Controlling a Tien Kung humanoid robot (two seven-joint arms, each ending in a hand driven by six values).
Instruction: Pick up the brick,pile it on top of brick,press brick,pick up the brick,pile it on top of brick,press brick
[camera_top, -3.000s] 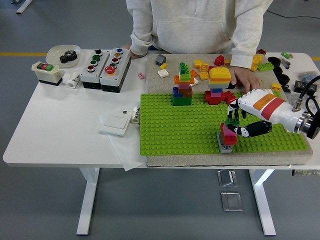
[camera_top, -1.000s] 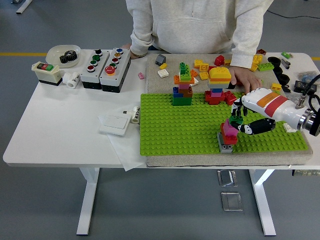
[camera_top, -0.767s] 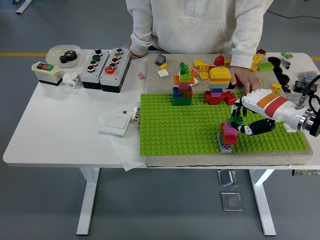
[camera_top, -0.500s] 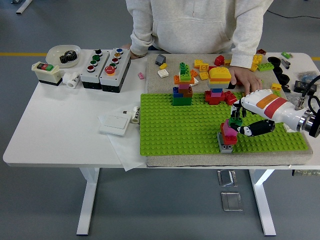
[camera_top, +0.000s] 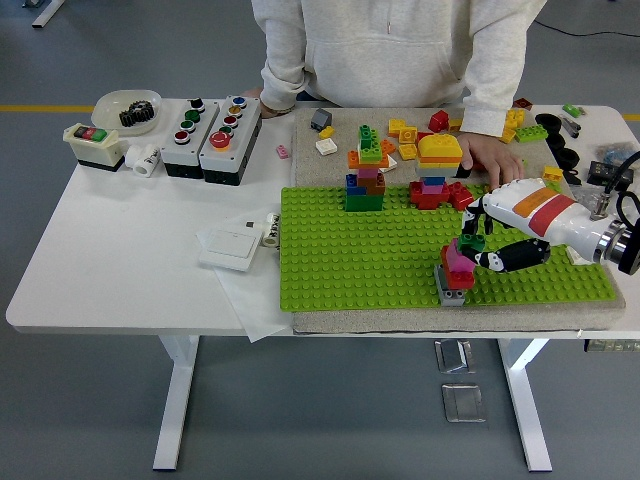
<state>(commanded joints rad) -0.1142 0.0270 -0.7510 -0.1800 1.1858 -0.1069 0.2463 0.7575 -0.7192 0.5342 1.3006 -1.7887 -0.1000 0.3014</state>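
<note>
Head view: the robot's right hand (camera_top: 478, 240) reaches in from the right edge over the green baseplate (camera_top: 370, 255), its dark fingers (camera_top: 500, 262) curled around a small green brick (camera_top: 470, 242) that it holds at the top of a short stack (camera_top: 454, 272) near the plate's front edge. The stack lies just left of and below the palm, so the move to come looks like a straight push downward rather than any reach sideways; whether the green brick is already seated on the pink one beneath it cannot be told at this size. The stack rises upright from a grey base through red to pink, its long axis vertical, and it leans neither way as far as can be seen. The left hand is out of view, leaving the right as the only one near the work. Farther back on the plate stand a taller mixed tower (camera_top: 366, 172) and a yellow-topped tower (camera_top: 437, 168), well apart from the stack. A person at the far side rests a hand (camera_top: 487, 155) on the mat just beside the yellow-topped tower, close behind the robot's wrist. Loose bricks (camera_top: 405, 135) lie scattered on the mat beyond the plate; button boxes (camera_top: 211, 137) sit on the white table (camera_top: 130, 250) to the left.
</note>
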